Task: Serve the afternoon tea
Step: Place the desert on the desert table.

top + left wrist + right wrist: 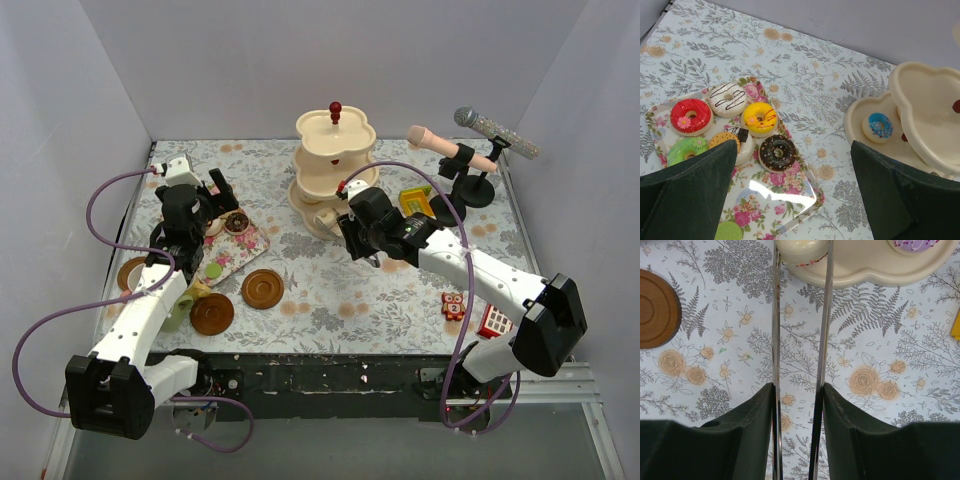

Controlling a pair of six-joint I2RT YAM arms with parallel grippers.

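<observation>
Metal tongs (776,340) are clamped in the right gripper (799,390), their tips ahead pinching a cream toy pastry (801,246) at the tiered stand (875,265) rim. If the squeeze slackens, the pastry could drop short of the tier. Left gripper (792,150) hangs wide open and empty, the donut tray (785,197) below it.

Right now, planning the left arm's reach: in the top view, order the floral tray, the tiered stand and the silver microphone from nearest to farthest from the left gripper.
1. floral tray: right beside the left gripper, on the table's left.
2. tiered stand: centre, towards the back.
3. silver microphone: far right, at the back.
</observation>
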